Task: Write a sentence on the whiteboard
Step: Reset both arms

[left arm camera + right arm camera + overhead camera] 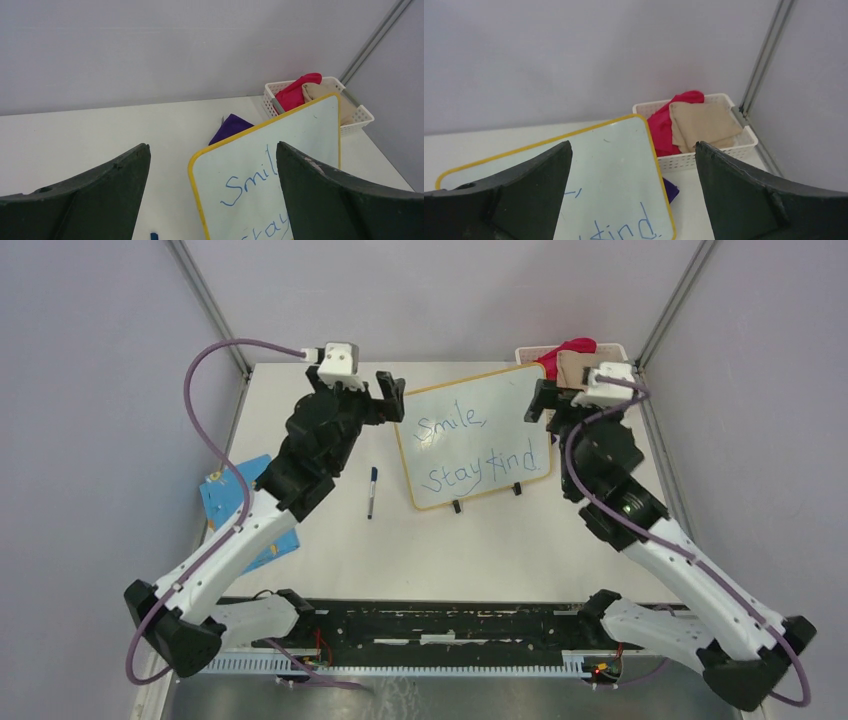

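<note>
Yellow-framed rectangular whiteboard upright on black feet, between both grippers.
Left gripper and right gripper fingers spread wide, holding nothing, just beside the board's side edges; blue handwritten sentence "Smile, Stay kind" legible.

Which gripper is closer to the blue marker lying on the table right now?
Left. The left gripper hangs open by the whiteboard's upper left corner, just beyond the marker. The right gripper is open at the board's right edge, with the board between it and the marker.
</note>
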`<state>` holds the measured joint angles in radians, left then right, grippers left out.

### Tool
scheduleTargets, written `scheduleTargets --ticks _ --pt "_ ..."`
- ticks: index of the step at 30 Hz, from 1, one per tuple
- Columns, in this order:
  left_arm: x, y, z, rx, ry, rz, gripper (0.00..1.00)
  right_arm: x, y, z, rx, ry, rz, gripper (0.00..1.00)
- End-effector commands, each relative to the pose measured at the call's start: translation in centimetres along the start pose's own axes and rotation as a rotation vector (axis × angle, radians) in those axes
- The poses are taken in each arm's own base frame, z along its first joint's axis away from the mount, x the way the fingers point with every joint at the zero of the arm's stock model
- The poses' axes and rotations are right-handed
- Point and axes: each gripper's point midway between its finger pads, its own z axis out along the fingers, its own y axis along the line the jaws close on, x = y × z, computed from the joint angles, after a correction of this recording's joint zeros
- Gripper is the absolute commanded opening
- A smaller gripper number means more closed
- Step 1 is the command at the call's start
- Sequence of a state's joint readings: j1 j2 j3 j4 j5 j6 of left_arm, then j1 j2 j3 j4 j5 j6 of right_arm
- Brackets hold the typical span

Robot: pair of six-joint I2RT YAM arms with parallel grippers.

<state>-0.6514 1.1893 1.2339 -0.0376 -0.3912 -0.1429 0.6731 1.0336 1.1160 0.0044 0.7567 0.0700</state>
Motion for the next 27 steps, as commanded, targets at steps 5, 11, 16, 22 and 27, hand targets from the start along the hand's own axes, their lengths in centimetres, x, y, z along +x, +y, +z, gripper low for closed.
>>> scheduleTargets --ticks 5,11,16,22,27 --pt "-4.5 -0.7 -4.1 0.061 -0.200 -0.111 1.00 -5.1 -4.6 -6.2 0.073 -0.216 -0.078 0.98" --pt "-5.2 -2.3 -5.9 0.114 -0.220 -0.150 1.00 -2.5 -2.9 -7.0 -0.081 -0.261 -0.167 0.98" --pt "-3.6 -2.7 -6.3 0.116 -0.220 -0.047 1.00 1.4 1.2 -7.2 -0.286 -0.256 -0.201 0.98" --pt "-1.8 -3.3 -5.7 0.102 -0.192 0.003 1.00 3.4 2.7 -6.7 -0.319 -0.214 -0.166 0.98" --pt "-1.1 -3.9 -5.5 0.112 -0.182 -0.008 1.00 4.0 1.6 -6.6 -0.254 -0.208 -0.107 0.98"
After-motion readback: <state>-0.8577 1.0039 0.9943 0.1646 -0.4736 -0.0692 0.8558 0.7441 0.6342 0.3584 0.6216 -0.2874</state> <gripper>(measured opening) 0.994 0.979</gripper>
